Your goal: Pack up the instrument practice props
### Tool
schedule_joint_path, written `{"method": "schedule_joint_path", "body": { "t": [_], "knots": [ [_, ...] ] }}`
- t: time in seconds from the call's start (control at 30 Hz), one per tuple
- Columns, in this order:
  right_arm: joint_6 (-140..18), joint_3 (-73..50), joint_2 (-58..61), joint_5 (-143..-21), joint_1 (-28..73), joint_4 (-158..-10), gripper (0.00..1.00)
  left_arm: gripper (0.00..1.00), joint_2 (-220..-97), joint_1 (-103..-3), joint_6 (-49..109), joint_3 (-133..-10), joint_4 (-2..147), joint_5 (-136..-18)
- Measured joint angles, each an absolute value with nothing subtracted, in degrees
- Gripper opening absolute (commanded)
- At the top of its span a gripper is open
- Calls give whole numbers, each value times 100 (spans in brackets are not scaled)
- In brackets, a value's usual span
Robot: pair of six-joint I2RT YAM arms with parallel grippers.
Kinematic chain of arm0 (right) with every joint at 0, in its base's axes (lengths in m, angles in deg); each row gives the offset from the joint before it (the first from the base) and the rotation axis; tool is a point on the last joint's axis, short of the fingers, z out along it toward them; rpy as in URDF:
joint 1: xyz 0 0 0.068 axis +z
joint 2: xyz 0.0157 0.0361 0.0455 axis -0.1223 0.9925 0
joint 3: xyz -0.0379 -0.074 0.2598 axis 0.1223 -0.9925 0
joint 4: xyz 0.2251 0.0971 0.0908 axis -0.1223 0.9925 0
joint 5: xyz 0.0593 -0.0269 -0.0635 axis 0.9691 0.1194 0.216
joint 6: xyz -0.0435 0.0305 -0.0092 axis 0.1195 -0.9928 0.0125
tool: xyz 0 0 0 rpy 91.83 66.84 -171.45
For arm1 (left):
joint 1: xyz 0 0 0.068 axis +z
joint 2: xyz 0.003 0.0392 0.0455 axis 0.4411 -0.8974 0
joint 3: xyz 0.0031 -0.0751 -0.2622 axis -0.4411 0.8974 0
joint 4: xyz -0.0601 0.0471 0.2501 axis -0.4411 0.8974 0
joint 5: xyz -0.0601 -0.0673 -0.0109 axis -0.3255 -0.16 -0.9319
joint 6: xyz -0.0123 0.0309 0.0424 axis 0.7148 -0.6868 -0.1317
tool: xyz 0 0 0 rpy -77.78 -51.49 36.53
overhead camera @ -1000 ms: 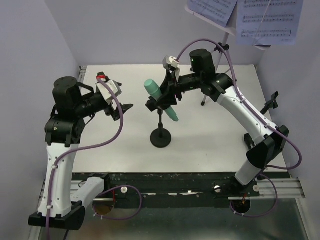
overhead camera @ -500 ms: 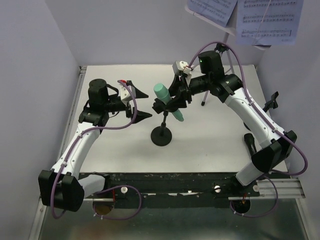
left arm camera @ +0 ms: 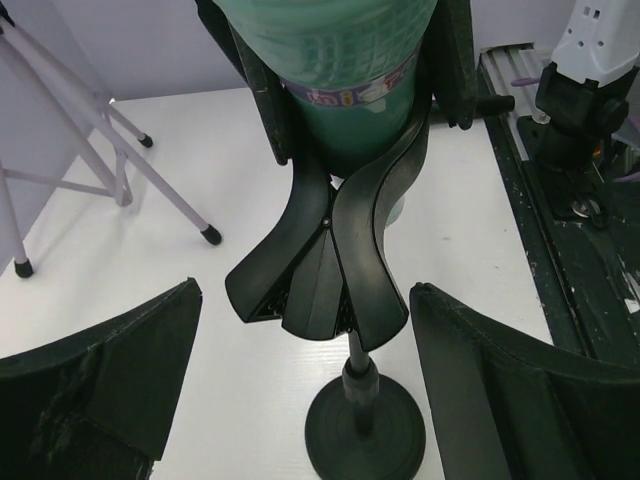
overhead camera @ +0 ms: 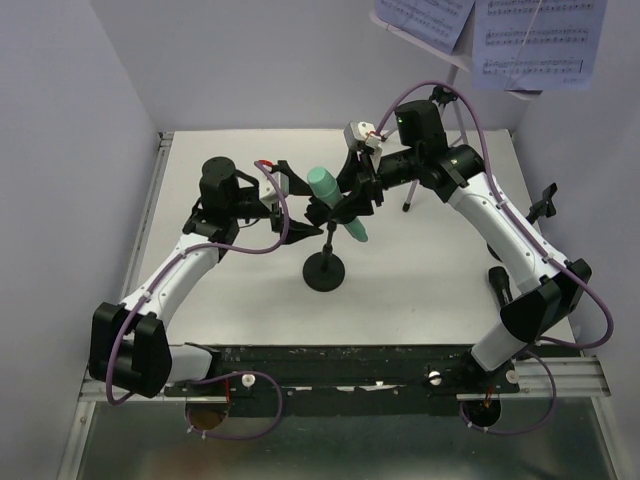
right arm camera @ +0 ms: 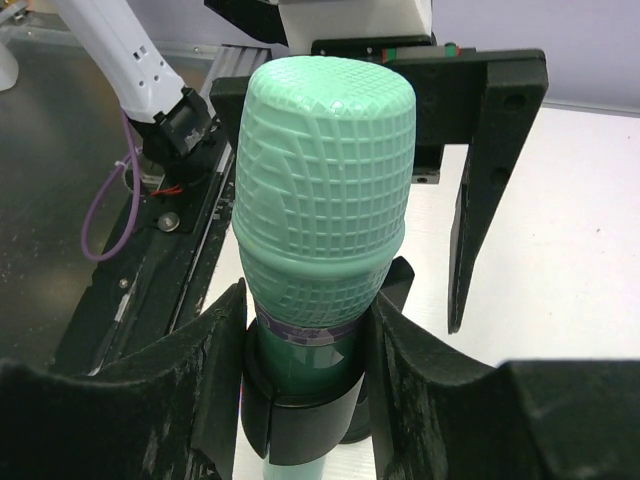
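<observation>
Right wrist view: grid-textured mint-green microphone [right arm camera: 320, 180] clamped in right gripper [right arm camera: 310, 350]; left gripper [left arm camera: 305, 290] apart.

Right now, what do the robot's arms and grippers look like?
The left arm and right arm are white shells with black joints, each trailing a purple cable. The left gripper and right gripper each have two matte black, scuffed fingers.

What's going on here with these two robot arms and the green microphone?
The right gripper is closed around the green microphone just below its head, while it sits in the clip of a short black stand. The left gripper is open, facing the clip from the other side and touching nothing. The sheet music is on its tripod at the back, not yet packed.
</observation>
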State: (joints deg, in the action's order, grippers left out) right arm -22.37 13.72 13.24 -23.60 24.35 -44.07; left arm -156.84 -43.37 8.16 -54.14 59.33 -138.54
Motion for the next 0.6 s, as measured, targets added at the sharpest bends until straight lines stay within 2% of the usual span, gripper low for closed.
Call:
{"method": "schedule_joint_path", "body": {
  "t": [0.27,0.53,0.6],
  "knots": [
    [-2237,1372,1324,-2362,2435,-4407,0,86,-15929,-4518,969,-5604,5817,-14064],
    [-2239,1372,1324,-2362,2435,-4407,0,68,-15957,-4560,1006,-5705,5856,-14241],
    [-2239,1372,1324,-2360,2435,-4403,0,59,-15979,-4579,989,-5707,5889,-14265]
  ]
}}
